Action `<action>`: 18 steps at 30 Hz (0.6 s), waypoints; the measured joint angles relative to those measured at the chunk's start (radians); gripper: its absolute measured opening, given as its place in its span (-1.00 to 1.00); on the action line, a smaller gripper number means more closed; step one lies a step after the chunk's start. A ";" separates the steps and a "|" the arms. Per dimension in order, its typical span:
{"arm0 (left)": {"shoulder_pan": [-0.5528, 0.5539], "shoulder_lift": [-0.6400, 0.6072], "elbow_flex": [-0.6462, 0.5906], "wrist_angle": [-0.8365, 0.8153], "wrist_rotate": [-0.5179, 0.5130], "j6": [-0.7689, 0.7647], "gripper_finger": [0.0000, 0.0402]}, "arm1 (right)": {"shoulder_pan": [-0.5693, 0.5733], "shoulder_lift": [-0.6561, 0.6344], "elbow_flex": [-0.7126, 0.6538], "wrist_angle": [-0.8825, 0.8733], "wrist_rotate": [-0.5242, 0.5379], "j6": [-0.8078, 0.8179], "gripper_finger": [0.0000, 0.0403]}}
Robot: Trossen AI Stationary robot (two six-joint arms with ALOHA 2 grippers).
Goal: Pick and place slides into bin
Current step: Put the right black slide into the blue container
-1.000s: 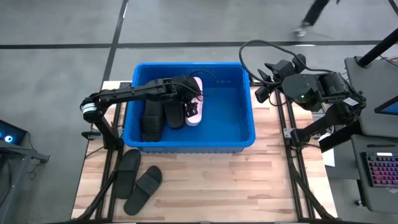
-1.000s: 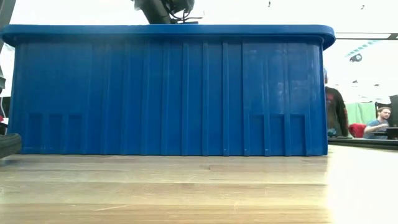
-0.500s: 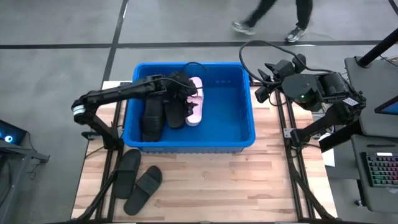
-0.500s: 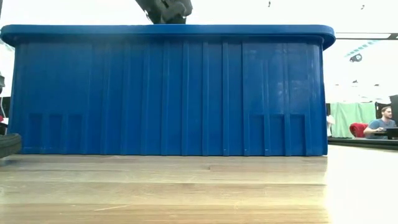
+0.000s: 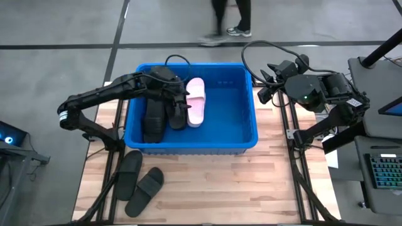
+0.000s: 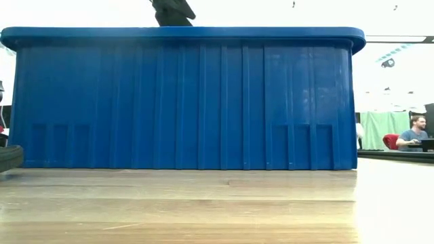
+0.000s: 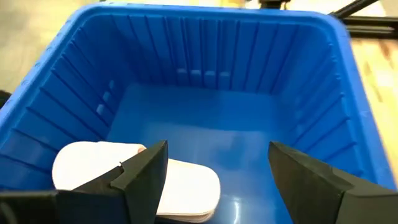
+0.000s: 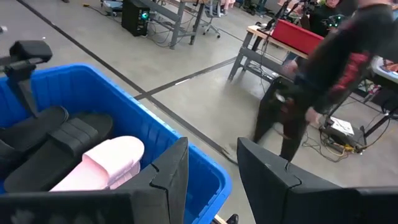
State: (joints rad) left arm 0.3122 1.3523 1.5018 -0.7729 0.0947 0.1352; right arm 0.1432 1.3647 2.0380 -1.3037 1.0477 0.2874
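The blue bin [image 5: 249,135] stands at the table's far middle. In it lie two black slides [image 5: 154,118] [image 5: 176,113] and one pale pink slide [image 5: 196,100], soles on the floor of the bin. Two more black slides [image 5: 129,171] [image 5: 145,188] lie on the table at the near left. My left gripper [image 7: 217,180] is open and empty, above the bin's left half near the pink slide [image 7: 93,165]; it also shows in the high view [image 5: 181,93]. My right gripper [image 8: 214,174] is open and empty, beside the bin's far right corner [image 5: 262,88].
The bin's right half [image 7: 249,124] holds bare floor. The bin's near wall [image 6: 190,102] fills the low view. Wooden table top [image 5: 213,188] lies free in front of the bin. A person walks on the floor beyond the far edge [image 5: 229,19].
My left gripper has risen and drawn back toward the table's left edge, off the pink slide, which now lies uncovered in the bin. A person has walked across the floor behind the table.
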 joint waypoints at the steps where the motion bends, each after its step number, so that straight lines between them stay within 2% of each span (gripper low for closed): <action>1: 0.000 -0.007 -0.003 -0.003 0.008 0.000 0.30 | 0.000 0.000 0.000 0.000 0.000 0.000 -0.37; 4: 0.000 -0.023 -0.006 -0.057 0.036 -0.001 0.30 | 0.000 0.000 0.000 0.000 0.000 0.000 -0.37; 15: 0.000 -0.038 -0.038 -0.414 0.040 -0.057 0.30 | 0.000 0.000 -0.003 0.000 0.001 0.000 -0.37; 18: -0.001 -0.038 -0.038 -0.465 0.043 -0.059 0.30 | 0.000 0.000 -0.014 0.000 0.000 0.000 -0.37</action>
State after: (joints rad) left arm 0.3111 1.3148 1.4635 -1.2376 0.1375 0.0761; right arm 0.1432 1.3647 2.0243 -1.3038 1.0481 0.2878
